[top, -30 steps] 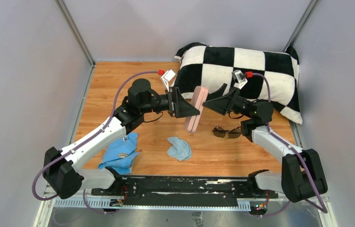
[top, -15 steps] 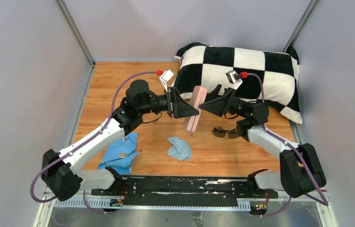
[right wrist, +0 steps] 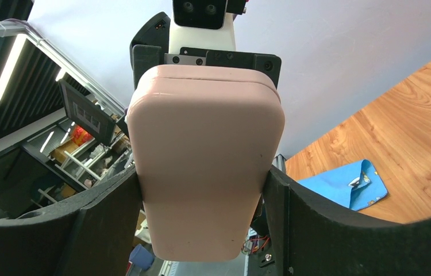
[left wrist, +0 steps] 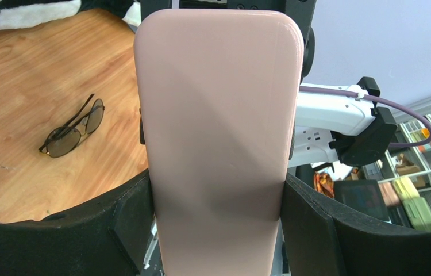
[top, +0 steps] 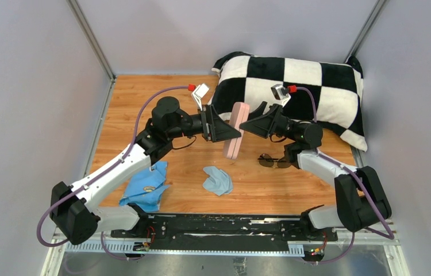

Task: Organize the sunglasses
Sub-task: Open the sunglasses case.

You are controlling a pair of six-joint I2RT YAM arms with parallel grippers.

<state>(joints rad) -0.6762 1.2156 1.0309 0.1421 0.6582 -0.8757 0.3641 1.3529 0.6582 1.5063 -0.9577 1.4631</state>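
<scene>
The sunglasses [top: 275,161] lie folded on the wooden table, right of centre, below my right arm; they also show in the left wrist view [left wrist: 72,133]. A pink case [top: 235,131] is held up on end above the table. My left gripper [top: 230,134] is shut on its lower half [left wrist: 219,132], with both pads pressed to its sides. My right gripper [top: 243,123] is closed on the case's upper end [right wrist: 204,167] from the opposite side, and its fingers touch both edges.
A small light-blue cloth [top: 218,180] lies in front of the case. A larger blue cloth [top: 144,187] lies at the front left and also shows in the right wrist view [right wrist: 351,184]. A black-and-white checked pillow [top: 305,86] fills the back right.
My right gripper has moved left and come around the upper end of the case. The left gripper has held the case almost still.
</scene>
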